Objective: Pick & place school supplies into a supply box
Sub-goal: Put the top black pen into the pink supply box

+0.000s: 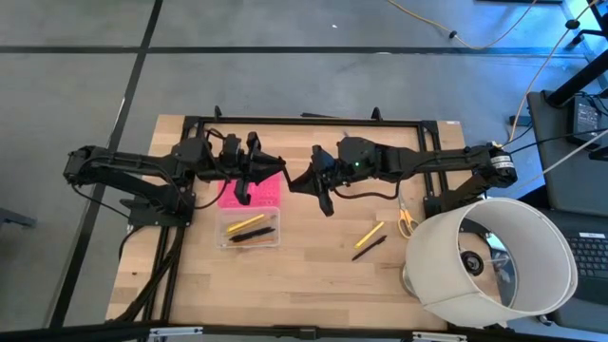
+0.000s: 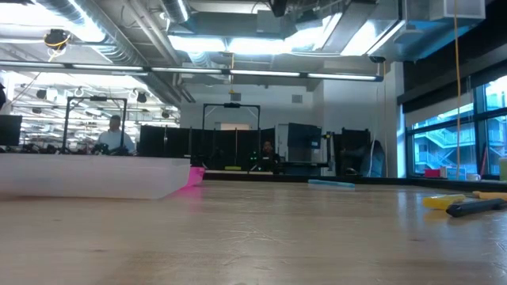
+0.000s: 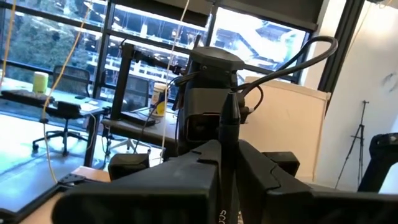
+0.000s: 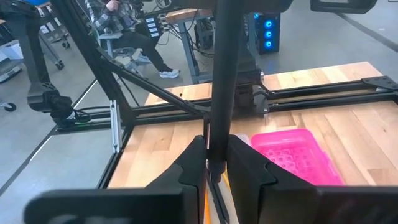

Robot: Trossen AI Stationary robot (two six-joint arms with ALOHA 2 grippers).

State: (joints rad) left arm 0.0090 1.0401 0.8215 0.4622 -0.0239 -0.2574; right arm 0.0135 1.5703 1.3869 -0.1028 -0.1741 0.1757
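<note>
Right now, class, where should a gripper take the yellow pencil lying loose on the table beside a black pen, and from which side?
Take the yellow pencil mid-shaft from straight above, with the gripper turned across its slanted length. It lies flat on the table, and the black pen is close alongside.

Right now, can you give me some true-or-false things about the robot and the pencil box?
1. The clear supply box already has pencils inside. True.
2. The scissors are in the box. False: they lie on the table by the white lampshade.
3. The left end effector and the right end effector are each shut on a black pen. True.
4. The pink lid covers the box. False: it lies open next to it.
5. A yellow pencil lies loose on the table. True.
</note>
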